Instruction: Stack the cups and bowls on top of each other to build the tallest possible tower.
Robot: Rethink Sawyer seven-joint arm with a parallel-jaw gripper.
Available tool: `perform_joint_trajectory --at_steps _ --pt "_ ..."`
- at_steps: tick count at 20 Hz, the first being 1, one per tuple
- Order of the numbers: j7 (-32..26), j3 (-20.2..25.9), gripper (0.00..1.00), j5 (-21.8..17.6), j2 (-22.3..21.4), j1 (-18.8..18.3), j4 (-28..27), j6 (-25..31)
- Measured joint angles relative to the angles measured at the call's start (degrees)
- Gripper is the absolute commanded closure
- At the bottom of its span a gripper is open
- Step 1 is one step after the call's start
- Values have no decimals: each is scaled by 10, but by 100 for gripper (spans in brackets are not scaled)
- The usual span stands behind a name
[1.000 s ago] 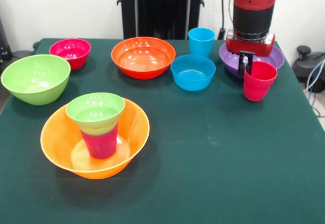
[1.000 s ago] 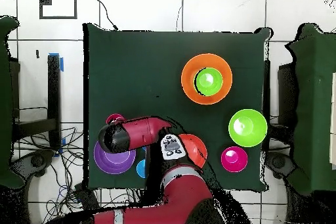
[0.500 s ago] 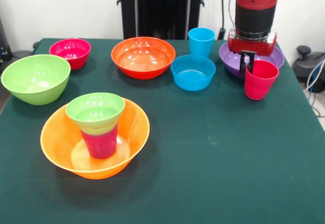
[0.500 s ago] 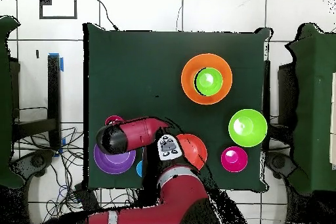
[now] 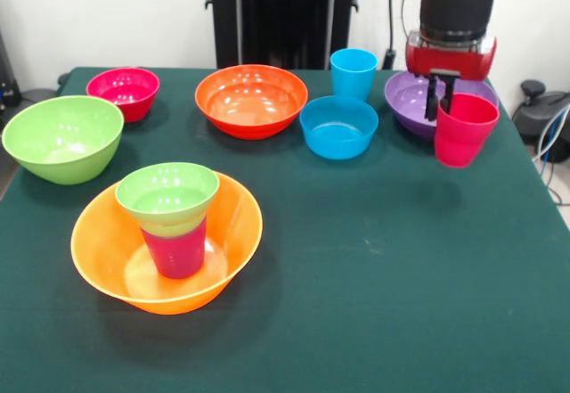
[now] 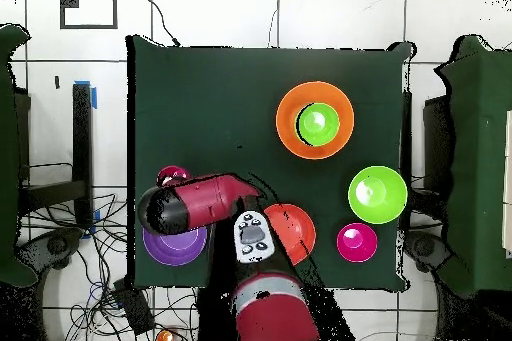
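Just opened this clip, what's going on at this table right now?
The robot's gripper grips the rim of a red-pink cup and holds it off the table, in front of the purple bowl. The tower so far is a large orange bowl with a magenta cup standing in it and a small lime green bowl on that cup. The other bowls and the blue cup sit loose on the green table.

Robot lab: green-clothed table [image 5: 401, 277] before a black pedestal [image 5: 280, 14], plain white wall [image 5: 107, 14], loose cables [image 6: 60, 227] on tiled floor [image 6: 330, 12].
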Motion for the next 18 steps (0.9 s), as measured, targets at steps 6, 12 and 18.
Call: perform_joint_trajectory --at_steps 6,12,18 --pt "0 19 100 19 -73 -71 -19 56" --pt "0 38 100 29 -106 -147 -88 151" --pt "-6 72 100 29 -105 -205 -170 246"
